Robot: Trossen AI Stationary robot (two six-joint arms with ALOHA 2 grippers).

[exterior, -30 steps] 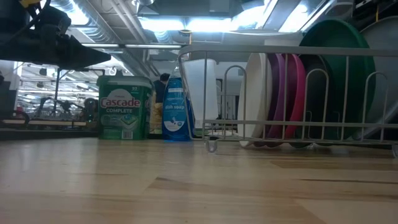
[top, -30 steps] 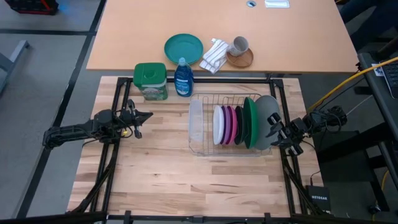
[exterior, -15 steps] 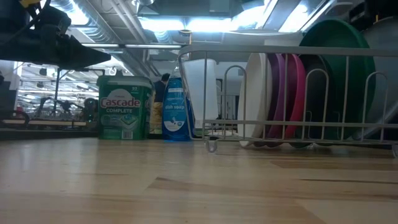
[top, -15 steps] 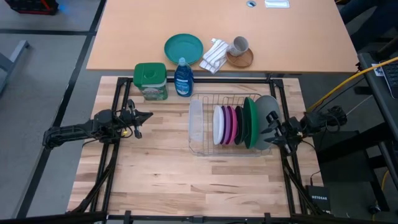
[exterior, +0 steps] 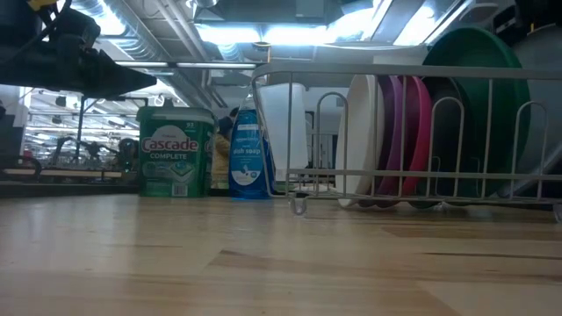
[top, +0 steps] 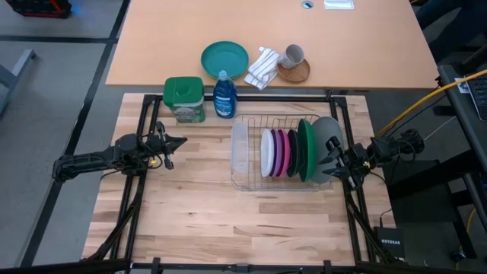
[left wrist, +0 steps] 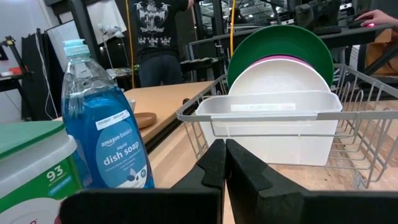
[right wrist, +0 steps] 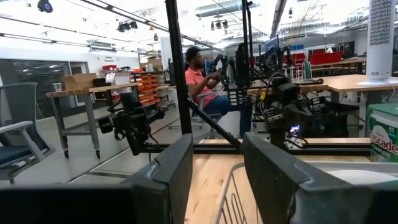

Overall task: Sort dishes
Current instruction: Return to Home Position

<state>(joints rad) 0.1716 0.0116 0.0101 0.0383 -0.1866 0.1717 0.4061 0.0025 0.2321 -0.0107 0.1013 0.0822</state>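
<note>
Blue soap bottle (top: pixel 224 95) and tub (top: pixel 184 100) stand near the racked plates (top: pixel 285 152).

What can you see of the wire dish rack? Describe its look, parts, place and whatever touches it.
The dish rack is an open rectangular basket of thin metal wire, resting flat on the right half of the wooden table. A white plastic caddy sits at its left end. Its slots hold plates upright on edge, from the white plate through pink and dark ones to the green plate and the light grey plate. The right gripper hovers open at its right end.
</note>
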